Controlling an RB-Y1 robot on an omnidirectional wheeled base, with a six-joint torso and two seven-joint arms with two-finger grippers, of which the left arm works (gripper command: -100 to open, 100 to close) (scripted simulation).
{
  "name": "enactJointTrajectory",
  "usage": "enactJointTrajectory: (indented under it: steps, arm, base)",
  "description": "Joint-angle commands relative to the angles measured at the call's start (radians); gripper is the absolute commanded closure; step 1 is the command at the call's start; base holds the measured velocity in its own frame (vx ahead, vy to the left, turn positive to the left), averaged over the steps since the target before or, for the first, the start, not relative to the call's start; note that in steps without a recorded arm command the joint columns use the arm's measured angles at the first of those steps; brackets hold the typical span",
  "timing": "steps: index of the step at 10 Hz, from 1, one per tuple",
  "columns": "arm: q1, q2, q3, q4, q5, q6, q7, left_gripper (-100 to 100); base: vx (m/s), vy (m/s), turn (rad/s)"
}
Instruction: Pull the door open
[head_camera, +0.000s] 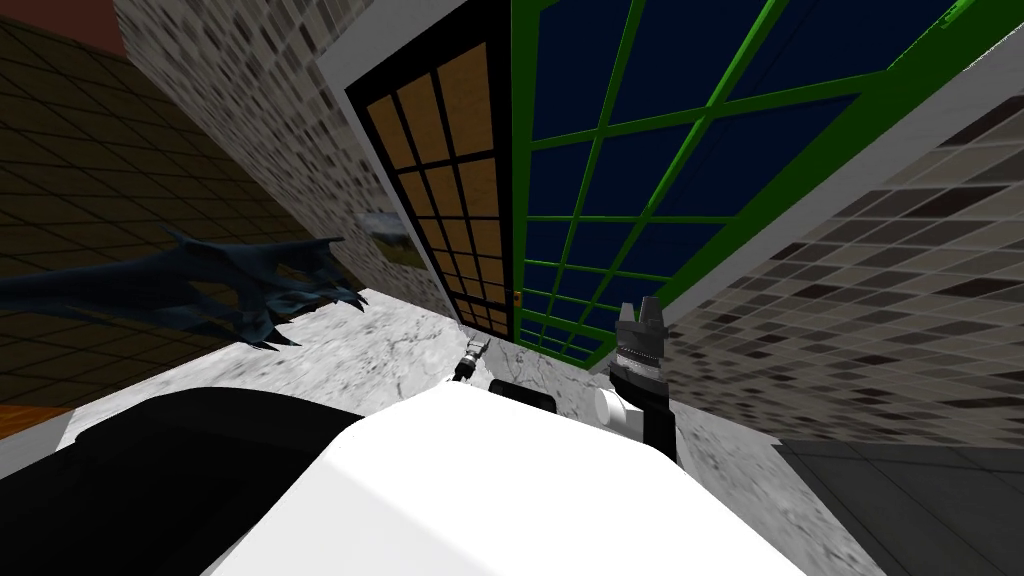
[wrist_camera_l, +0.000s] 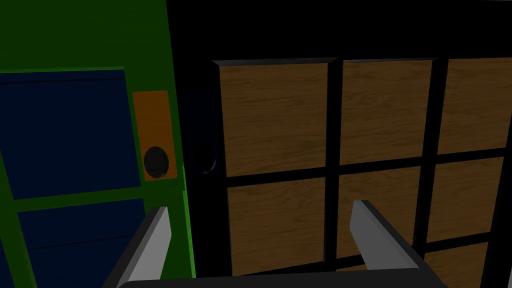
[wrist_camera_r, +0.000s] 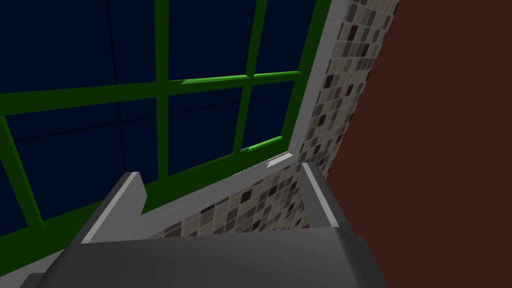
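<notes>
A double door stands ahead in the head view: a black-framed leaf with brown wood panels (head_camera: 450, 190) and a green-framed leaf with dark blue panes (head_camera: 640, 160). The left wrist view looks at their meeting edge. The green leaf (wrist_camera_l: 75, 45) carries an orange plate with a dark round knob (wrist_camera_l: 156, 162). A dim black knob (wrist_camera_l: 204, 159) sits on the black leaf (wrist_camera_l: 280, 115). My left gripper (wrist_camera_l: 260, 240) is open, a short way off, straddling the black leaf's edge; it appears small at the door's foot (head_camera: 475, 352). My right gripper (head_camera: 640, 320) is open (wrist_camera_r: 220, 200) before the green leaf's outer corner.
Mosaic-tiled walls (head_camera: 850, 300) flank the white door frame (head_camera: 800, 200). A dark blue spiky object (head_camera: 250, 280) lies on the marble floor (head_camera: 380, 350) to the left. A darker grey tiled surface rises at the right.
</notes>
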Motion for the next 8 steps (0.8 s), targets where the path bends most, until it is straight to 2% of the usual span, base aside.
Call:
enactJointTrajectory:
  steps: [1,2,4,5,7,8]
  arm:
    - [0.026,0.004,0.028,0.01,-0.01,0.005,-0.004,-100]
    - [0.04,0.007,0.047,0.02,-0.016,0.006,-0.006,-100]
    - [0.04,0.007,0.047,0.02,-0.016,0.006,-0.006,-100]
    - [0.061,0.011,0.078,0.036,-0.027,0.007,-0.01,-100]
    - [0.061,0.011,0.078,0.036,-0.027,0.007,-0.01,-100]
    - [0.078,0.013,0.105,0.049,-0.036,0.009,-0.014,-100]
  base:
    - [-0.13,-0.024,0.008]
    - [-0.144,-0.001,0.006]
    - [-0.067,-0.011,-0.003]
    - [-0.061,-0.019,-0.009]
    - [-0.058,-0.008,0.002]
    - [-0.049,0.001,-0.014]
